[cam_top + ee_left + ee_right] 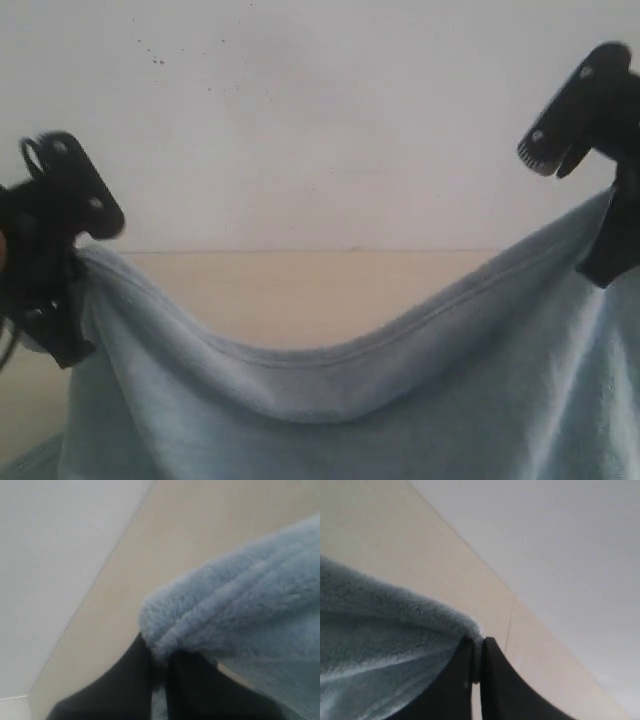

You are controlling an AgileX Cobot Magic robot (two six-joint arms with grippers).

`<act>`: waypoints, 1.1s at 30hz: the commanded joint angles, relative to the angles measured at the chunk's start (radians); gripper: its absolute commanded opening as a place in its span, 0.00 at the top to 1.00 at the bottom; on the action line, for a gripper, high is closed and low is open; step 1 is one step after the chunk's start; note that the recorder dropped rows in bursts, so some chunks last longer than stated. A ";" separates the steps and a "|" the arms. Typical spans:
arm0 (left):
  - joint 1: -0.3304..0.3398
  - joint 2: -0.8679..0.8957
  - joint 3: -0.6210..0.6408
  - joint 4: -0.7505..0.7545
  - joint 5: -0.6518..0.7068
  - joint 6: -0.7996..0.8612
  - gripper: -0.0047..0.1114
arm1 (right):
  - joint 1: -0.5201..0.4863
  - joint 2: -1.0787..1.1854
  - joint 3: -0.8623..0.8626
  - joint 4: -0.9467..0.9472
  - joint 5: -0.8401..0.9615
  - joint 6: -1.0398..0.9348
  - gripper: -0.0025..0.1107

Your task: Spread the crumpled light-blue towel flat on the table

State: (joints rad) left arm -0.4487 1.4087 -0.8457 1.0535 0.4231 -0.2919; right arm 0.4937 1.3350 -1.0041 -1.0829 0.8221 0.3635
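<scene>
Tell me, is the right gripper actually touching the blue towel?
Touching. The right wrist view shows the right gripper shut on the towel, its fluffy edge pinched between the jaws.

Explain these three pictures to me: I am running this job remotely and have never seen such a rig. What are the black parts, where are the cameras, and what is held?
This is a robot with two arms. The wide picture comes from a camera off the arms; the black shapes at its sides are the arm ends. The other two come from a camera on each wrist, looking along the fingers. The left gripper and the right gripper are each shut on the top edge of the light-blue towel, one at each end. It hangs between them, its hem sagging in the middle. Behind it lie the beige table and a white wall.
</scene>
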 commanded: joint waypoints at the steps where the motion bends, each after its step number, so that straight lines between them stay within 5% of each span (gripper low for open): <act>1: -0.001 0.165 -0.007 0.240 -0.030 -0.253 0.93 | -0.147 0.169 0.005 -0.023 -0.145 0.170 0.98; 6: 0.031 0.294 -0.067 0.458 -0.016 -0.515 0.93 | -0.267 0.275 0.005 -0.027 -0.346 0.244 0.98; 11: 0.056 0.361 -0.121 0.501 -0.010 -0.568 0.90 | -0.360 0.331 0.005 -0.038 -0.562 0.311 0.98; 20: 0.114 0.386 -0.196 0.539 -0.085 -0.662 0.48 | -0.495 0.420 -0.045 -0.054 -0.631 0.462 0.97; 24: 0.119 0.386 -0.231 0.539 -0.084 -0.662 0.30 | -0.504 0.422 -0.045 -0.054 -0.713 0.467 0.74; 27: 0.119 0.386 -0.238 0.544 -0.076 -0.662 0.27 | -0.504 0.422 -0.045 -0.054 -0.715 0.467 0.51; 29: 0.119 0.386 -0.238 0.544 -0.028 -0.662 0.27 | -0.504 0.422 -0.045 -0.052 -0.690 0.475 0.48; 33: 0.119 0.378 -0.238 0.615 0.354 -0.849 0.35 | -0.504 0.389 -0.045 -0.050 -0.676 0.514 0.48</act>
State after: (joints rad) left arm -0.3333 1.7935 -1.0763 1.6149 0.5229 -0.9899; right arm -0.0035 1.7555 -1.0443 -1.1288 0.1351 0.8491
